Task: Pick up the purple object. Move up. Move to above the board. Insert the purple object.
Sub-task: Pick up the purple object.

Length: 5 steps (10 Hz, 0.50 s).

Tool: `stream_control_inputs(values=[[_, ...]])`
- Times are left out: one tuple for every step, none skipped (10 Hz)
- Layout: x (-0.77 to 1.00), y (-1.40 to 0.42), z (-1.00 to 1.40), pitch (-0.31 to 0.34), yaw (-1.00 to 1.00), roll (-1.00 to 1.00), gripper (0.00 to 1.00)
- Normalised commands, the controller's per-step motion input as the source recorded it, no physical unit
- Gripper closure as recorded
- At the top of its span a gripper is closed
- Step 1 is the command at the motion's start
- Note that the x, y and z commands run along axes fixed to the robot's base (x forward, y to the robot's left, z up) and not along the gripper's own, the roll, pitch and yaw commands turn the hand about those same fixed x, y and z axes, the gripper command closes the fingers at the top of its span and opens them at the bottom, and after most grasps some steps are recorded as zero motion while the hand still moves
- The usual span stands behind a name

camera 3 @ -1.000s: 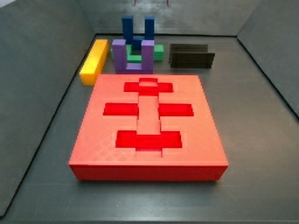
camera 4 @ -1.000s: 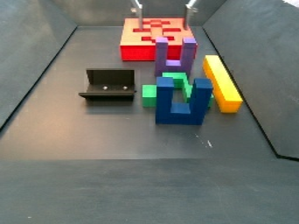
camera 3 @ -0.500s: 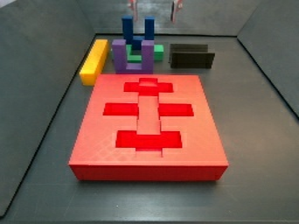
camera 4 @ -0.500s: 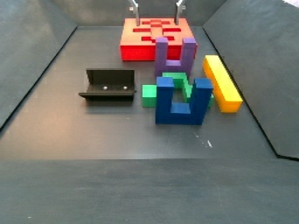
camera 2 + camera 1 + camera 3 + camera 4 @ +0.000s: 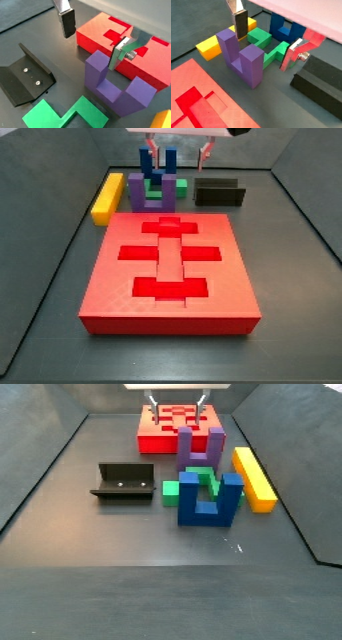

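Observation:
The purple object point(image 5: 138, 190) is a chunky U-shaped block standing with its arms up between the board point(image 5: 167, 268) and the other pieces. It also shows in the side view point(image 5: 201, 449) and in both wrist views point(image 5: 243, 57) point(image 5: 113, 82). The board is a large red slab with darker cross-shaped recesses, also seen in a side view point(image 5: 158, 434) and both wrist views point(image 5: 198, 100) point(image 5: 107, 37). My gripper point(image 5: 175, 150) hangs open and empty above the purple object, its fingers apart in both wrist views point(image 5: 268, 40) point(image 5: 94, 39). It also shows in the side view point(image 5: 178, 404).
A blue U piece point(image 5: 211, 499), a green block point(image 5: 187, 484) and a long yellow bar point(image 5: 254, 477) crowd round the purple object. The fixture point(image 5: 123, 481) stands on the floor beside them. Grey walls enclose the floor.
The gripper has come down into the side views from above, toward the purple object. The pieces and the board have not moved.

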Motion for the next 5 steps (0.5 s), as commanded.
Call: stream_control_inputs(values=[[0.00,0.00,-0.17,0.000,0.00,0.00,0.00],[0.00,0.00,-0.19,0.000,0.00,0.00,0.00],[0.01,0.00,-0.20,0.000,0.00,0.00,0.00],[0.00,0.00,-0.25,0.010,0.00,0.00,0.00],[0.00,0.00,-0.36,0.013,0.00,0.04,0.00]])
